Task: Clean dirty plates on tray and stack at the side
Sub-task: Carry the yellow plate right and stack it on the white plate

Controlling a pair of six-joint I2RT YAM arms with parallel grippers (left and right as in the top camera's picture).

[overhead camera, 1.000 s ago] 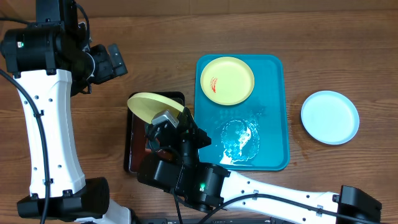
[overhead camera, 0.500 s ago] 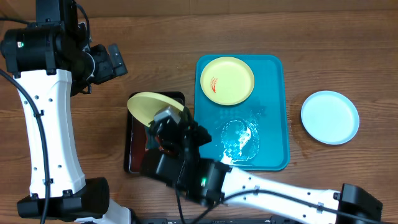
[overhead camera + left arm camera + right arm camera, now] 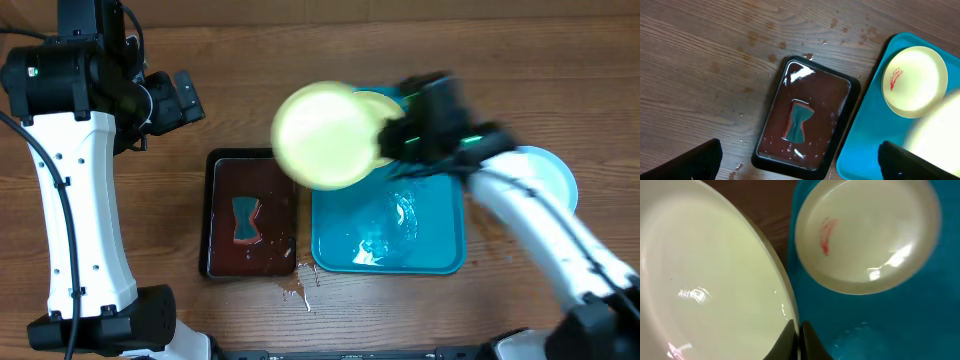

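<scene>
Right gripper (image 3: 798, 339) pinches the rim of a round pale yellow-green plastic plate (image 3: 322, 137), lifted over the large turquoise plastic tray (image 3: 440, 255) edge beside the dark brown tray (image 3: 225, 190). A second pale yellow-green plate (image 3: 914, 80), red-smeared, lies on the turquoise tray's far end. Left gripper (image 3: 183, 97) hangs spread apart, empty.

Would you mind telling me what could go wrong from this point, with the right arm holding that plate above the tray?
1. The right gripper pinches the lifted plate only at its rim, and the plate glistens; it might slip and drop.
2. It hangs partly over the smeared plate on the turquoise tray, so a low pass could pick up sauce again.
3. Water pools on that tray, so anything set down there may slide.
</scene>
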